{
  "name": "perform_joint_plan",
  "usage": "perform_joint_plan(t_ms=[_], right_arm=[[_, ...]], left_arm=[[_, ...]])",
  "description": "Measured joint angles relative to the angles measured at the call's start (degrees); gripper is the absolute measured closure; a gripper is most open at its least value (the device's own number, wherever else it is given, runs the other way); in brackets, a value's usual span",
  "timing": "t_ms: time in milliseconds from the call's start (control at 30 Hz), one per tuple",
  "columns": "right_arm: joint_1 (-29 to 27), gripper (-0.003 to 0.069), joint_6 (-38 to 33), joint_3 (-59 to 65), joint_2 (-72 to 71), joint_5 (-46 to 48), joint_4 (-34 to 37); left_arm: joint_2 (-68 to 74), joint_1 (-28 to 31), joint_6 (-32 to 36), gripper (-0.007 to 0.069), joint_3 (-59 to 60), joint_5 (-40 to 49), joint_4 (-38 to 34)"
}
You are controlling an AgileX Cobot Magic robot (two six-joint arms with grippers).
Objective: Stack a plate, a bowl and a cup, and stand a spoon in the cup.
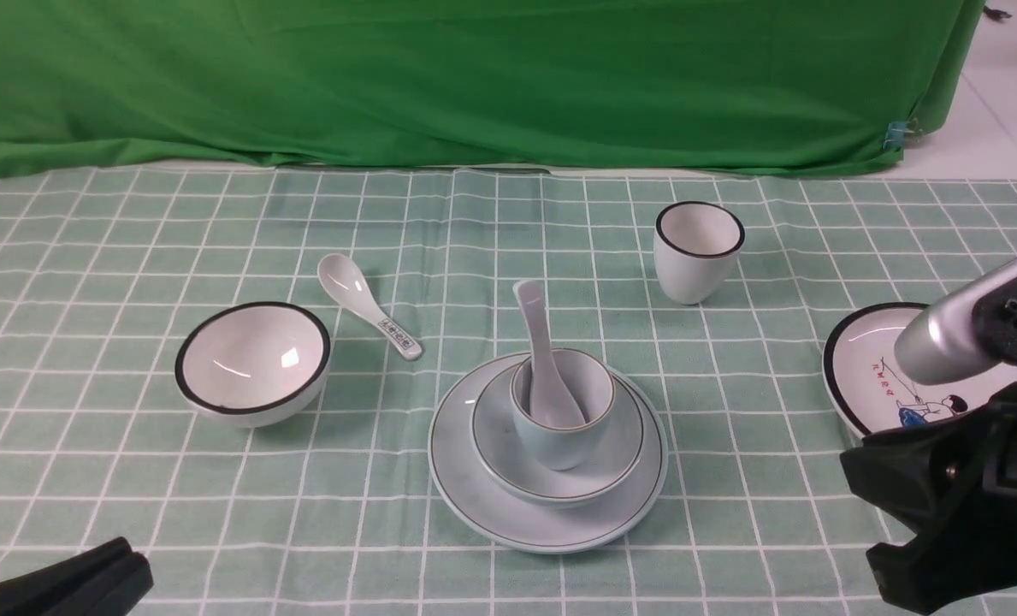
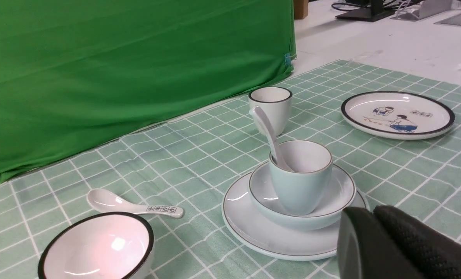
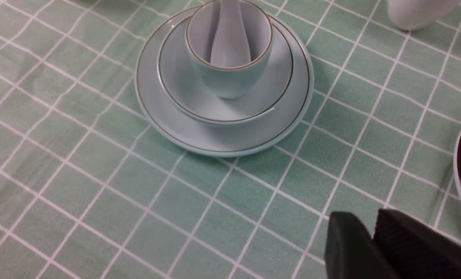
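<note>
Cartoon plate [image 1: 880,376] partly behind the right arm [image 1: 970,338]; spoon [image 3: 230,42] handle cut off.

A green backdrop cloth [image 1: 474,77] is hung behind the table; a white table top is seen beyond it.

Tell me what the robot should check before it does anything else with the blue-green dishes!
1. The bowl sits inside the plate: ok.
2. The cup stands upright in the bowl: ok.
3. The spoon stands in the cup, handle up, leaning on the rim: ok.
4. The left hand is away from the stack and holds nothing: ok, its fingers are together.
5. The right hand is away from the stack and holds nothing: ok, slightly open.
6. The black-rimmed bowl, patterned spoon and black-rimmed cup stay apart from the stack: ok.
</note>
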Motion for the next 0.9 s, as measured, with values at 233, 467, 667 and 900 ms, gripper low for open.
perform_joint_plan(t_ms=[233, 467, 667, 900], right_arm=[[-8.8, 0.0622, -5.1, 3.7, -6.1, -0.9, 3.1], [-36.2, 0.0643, -30.7, 32.3, -35.5, -21.0, 19.0], [-43.5, 0.0643, -31.1, 44.6, -50.2, -25.5, 20.0], [-44.6, 0.0643, -31.4, 45.2, -52.4, -21.6, 19.5]], left_arm=[[0.0, 0.0, 0.0, 0.0607, 0.0, 0.0, 0.5], [0.0, 0.0, 0.0, 0.0607, 0.0, 0.0, 1.1], [0.0, 0.0, 0.0, 0.0607, 0.0, 0.0, 1.1], [0.0, 0.0, 0.0, 0.0607, 0.2, 0.0, 1.1]])
